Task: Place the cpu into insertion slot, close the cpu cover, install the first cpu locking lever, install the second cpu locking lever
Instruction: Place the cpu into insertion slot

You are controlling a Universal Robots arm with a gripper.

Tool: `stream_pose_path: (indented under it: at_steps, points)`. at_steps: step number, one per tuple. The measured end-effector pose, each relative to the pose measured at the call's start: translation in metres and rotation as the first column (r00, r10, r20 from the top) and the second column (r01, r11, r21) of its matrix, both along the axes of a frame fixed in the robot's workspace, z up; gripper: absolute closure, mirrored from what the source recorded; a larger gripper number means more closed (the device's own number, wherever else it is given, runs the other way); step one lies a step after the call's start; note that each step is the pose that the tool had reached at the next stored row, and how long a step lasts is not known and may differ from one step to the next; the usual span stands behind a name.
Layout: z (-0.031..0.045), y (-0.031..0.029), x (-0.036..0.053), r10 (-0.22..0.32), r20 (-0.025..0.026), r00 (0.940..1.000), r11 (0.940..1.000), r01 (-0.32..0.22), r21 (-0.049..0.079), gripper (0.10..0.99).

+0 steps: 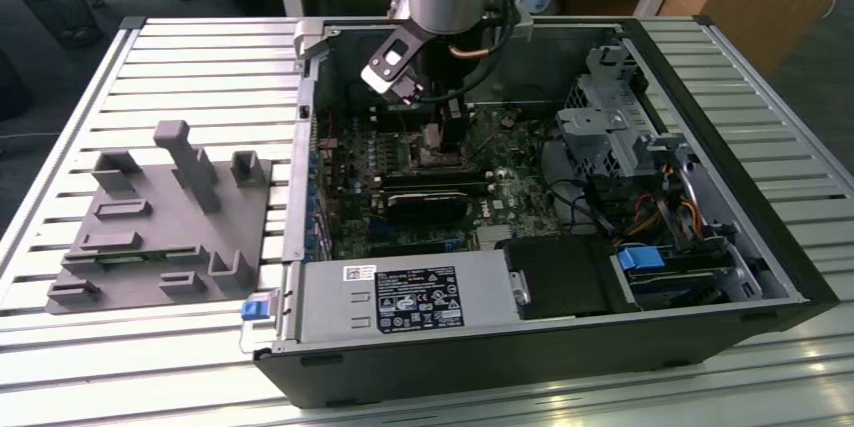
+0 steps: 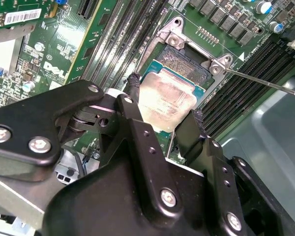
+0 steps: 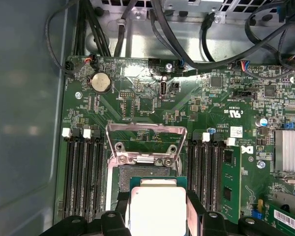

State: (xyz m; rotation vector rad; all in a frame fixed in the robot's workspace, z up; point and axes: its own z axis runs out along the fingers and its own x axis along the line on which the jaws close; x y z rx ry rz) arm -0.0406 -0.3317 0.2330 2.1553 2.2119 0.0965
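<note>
While hanging low inside an open computer case (image 1: 534, 357) on a slatted metal table (image 1: 200, 57), poised with the gripper (image 1: 447, 142) over the middle of the green motherboard (image 3: 152, 98).

In the second wrist view, jaws pinching the cpu (image 2: 169, 98) by two opposite edges, with black fingertips (image 2: 133, 83) pressed against either side of the dull silver chip. Held right over the insertion slot (image 2: 183, 60), hiding most of it and leaving a dark strip of contacts bare at the end toward the cover's hinge. Cannot tell whether seated in the slot or just above it.

In the first wrist view, the cpu cover (image 3: 147, 129) standing open beyond the slot as a thin silvery frame, with green board seen through its cut-out centre. Long black memory slots (image 3: 81, 177) flanking the socket on both sides.

In the second wrist view, a thin metal locking lever (image 2: 260, 78) angled out and away from the socket's corner.

On the table at the exterior view's left, well apart from the case, a grey plastic fixture (image 1: 160, 217) with upright posts.
</note>
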Motion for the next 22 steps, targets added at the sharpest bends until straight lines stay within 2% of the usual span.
stream_pose_path:
  at_steps: [15,22]
  points:
    - [-0.0035,0.0001,0.0000,0.000,0.0000,1.0000,1.0000,0.000,0.000,0.545]
    - [-0.0117,0.0022,-0.0001,0.000,-0.0001,1.0000,1.0000,0.000,-0.002,0.545]
